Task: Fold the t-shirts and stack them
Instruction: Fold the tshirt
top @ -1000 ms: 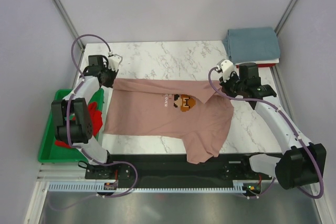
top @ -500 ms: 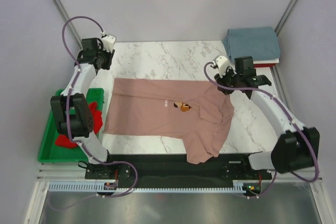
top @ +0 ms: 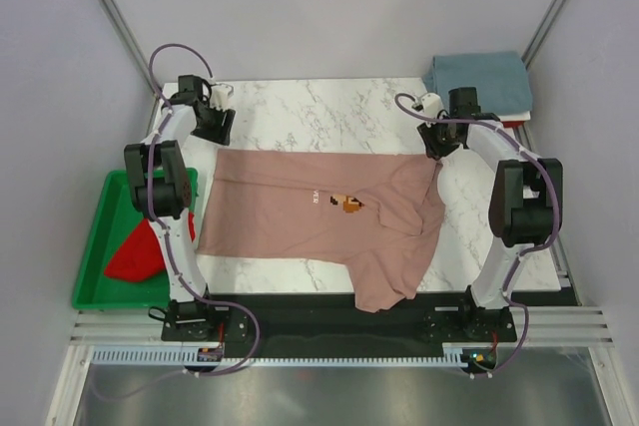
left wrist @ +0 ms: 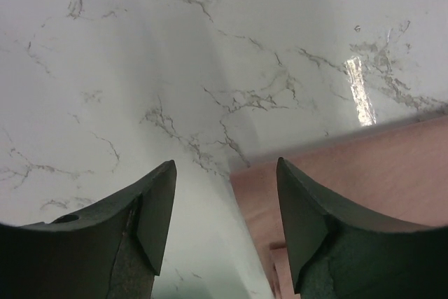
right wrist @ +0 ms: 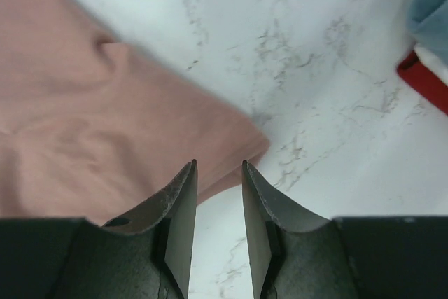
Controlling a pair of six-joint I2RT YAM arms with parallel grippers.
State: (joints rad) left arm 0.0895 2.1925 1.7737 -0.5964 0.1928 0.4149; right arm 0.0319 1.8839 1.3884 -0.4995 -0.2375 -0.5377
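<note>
Dusty-pink t-shirt (top: pixel 319 212) lies spread flat on the marble table (top: pixel 329 107) for folding, my left gripper (left wrist: pixel 225 162) gaping wide and empty at its far-left corner, my right gripper (right wrist: pixel 218 162) narrowly parted, holding nothing, above its far-right corner.

The left gripper (top: pixel 222 132) hung over the marble table (top: pixel 329 107), with its tip just past the far corner of the dusty-pink t-shirt (top: pixel 290 212). That shirt lay spread flat between the two grippers, print facing up. The right gripper (top: pixel 436 147) pointed down at the shirt's opposite far edge, close beside a bunched sleeve. Just behind the right gripper sat the folded grey-blue t-shirt (top: pixel 481 82), with a red strip (top: pixel 517 123) showing under its near edge. Well out to the left gripper's outer side, a green tray (top: pixel 90 266) held a crumpled red t-shirt (top: pixel 135 258).
</note>
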